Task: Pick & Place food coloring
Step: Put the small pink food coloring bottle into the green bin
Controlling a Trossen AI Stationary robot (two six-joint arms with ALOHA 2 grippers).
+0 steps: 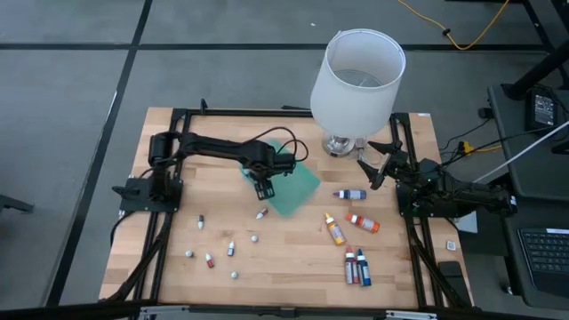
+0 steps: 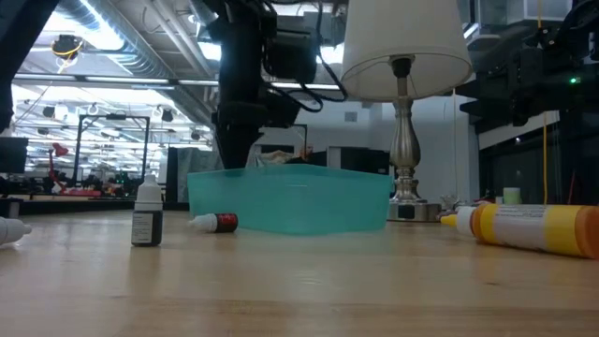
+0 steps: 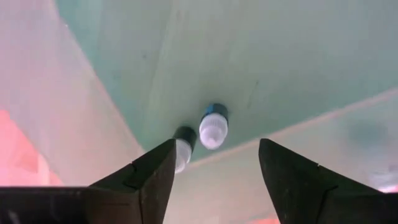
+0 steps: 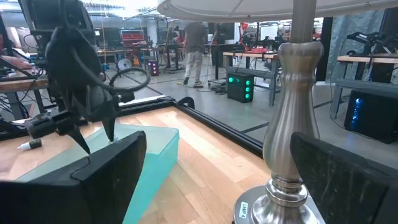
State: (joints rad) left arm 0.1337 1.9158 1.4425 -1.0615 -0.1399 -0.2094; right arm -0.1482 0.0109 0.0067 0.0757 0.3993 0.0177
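Green mat (image 3: 261,56) – two half-hidden bottles (image 3: 213,126)

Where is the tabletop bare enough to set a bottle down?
Bare wood lies between the left arm's base and the green tray, and between the tiny bottles and the larger bottles. The lamp and right gripper crowd the far right corner.

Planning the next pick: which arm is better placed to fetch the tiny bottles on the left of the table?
Left. Its open hand hangs over the green tray, near the tiny bottles.
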